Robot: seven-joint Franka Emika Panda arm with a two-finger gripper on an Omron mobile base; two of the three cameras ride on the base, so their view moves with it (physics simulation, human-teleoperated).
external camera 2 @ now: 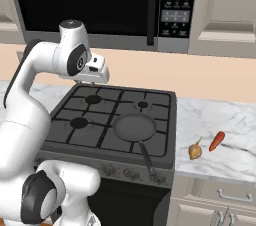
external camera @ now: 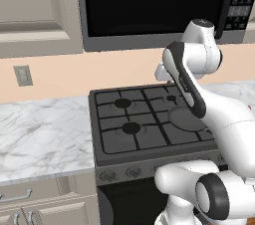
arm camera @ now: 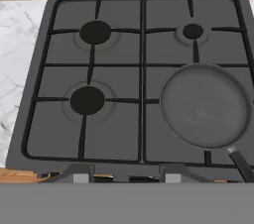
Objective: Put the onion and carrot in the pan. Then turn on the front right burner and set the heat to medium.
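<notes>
Light was even and soft, shadows were faint, nothing glared, and all three rendered pictures looked slightly blurry.

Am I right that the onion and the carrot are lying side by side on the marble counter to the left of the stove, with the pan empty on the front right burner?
Not quite: the onion and carrot lie on the counter to the right of the stove, as the right base view shows. The rest holds: they lie side by side, and the pan sits empty on the front right burner.
</notes>
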